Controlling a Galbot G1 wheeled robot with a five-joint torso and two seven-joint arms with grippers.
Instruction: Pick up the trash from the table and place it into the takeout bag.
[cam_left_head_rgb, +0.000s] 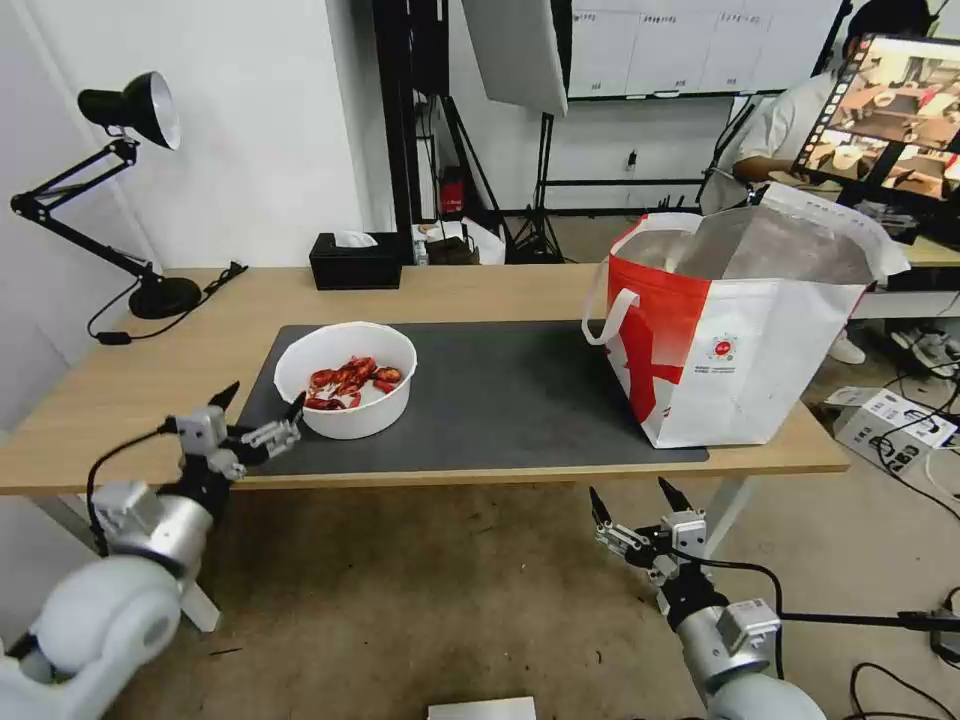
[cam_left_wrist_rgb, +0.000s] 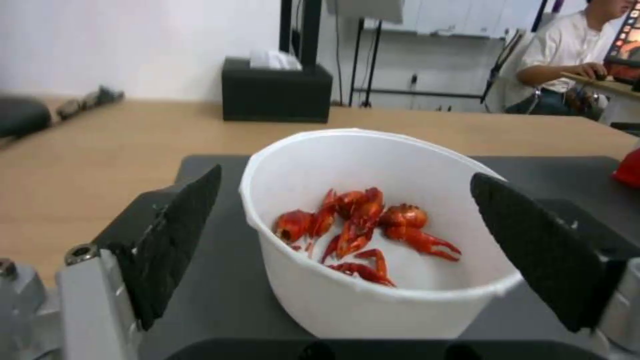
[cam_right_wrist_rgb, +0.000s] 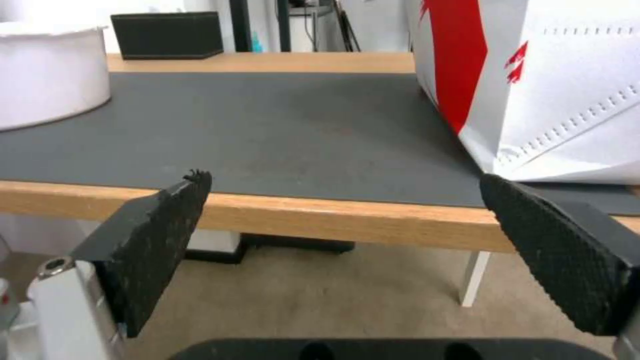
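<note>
Hovering wide open at the dark grey mat's (cam_left_head_rgb: 500, 400) left edge, left gripper (cam_left_head_rgb: 262, 414) faces white round bowl of red crayfish shells (cam_left_head_rgb: 346, 378), gripping nothing; red-and-white takeout bag (cam_left_head_rgb: 735, 340) stands at the mat's right edge; right gripper (cam_left_head_rgb: 633, 503) open below the light-wood table's (cam_left_head_rgb: 150, 370) front edge.

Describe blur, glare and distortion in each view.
Head view: wide-angle bending at the edges, foil lining of the takeout bag shiny. Left wrist view: bowl of crayfish shells sharp, tissue box soft. Right wrist view: fingertips large and near, mat evenly lit.
</note>
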